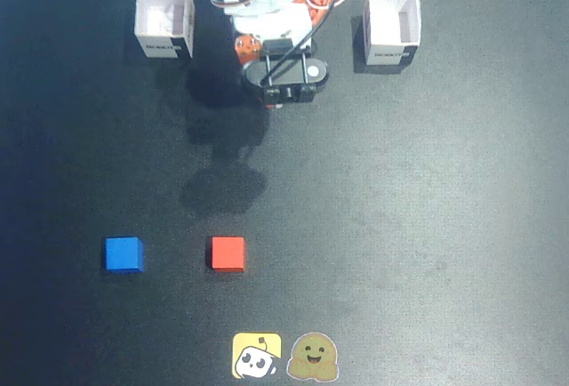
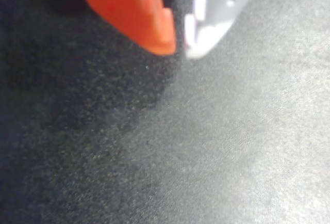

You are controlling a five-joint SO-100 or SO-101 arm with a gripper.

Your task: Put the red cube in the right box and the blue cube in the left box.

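at lower left of the fixed view, the blue cube [image 1: 124, 254] and red cube [image 1: 228, 253] sat on the tabletop [image 1: 427, 226], both boxes empty; nothing was done yet. the gripper [image 2: 179, 46] was pressed together, empty.

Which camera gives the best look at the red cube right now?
The fixed view: the red cube sits fully visible on the dark table, right of the blue cube. The wrist view shows none of it, only table and the fingers.
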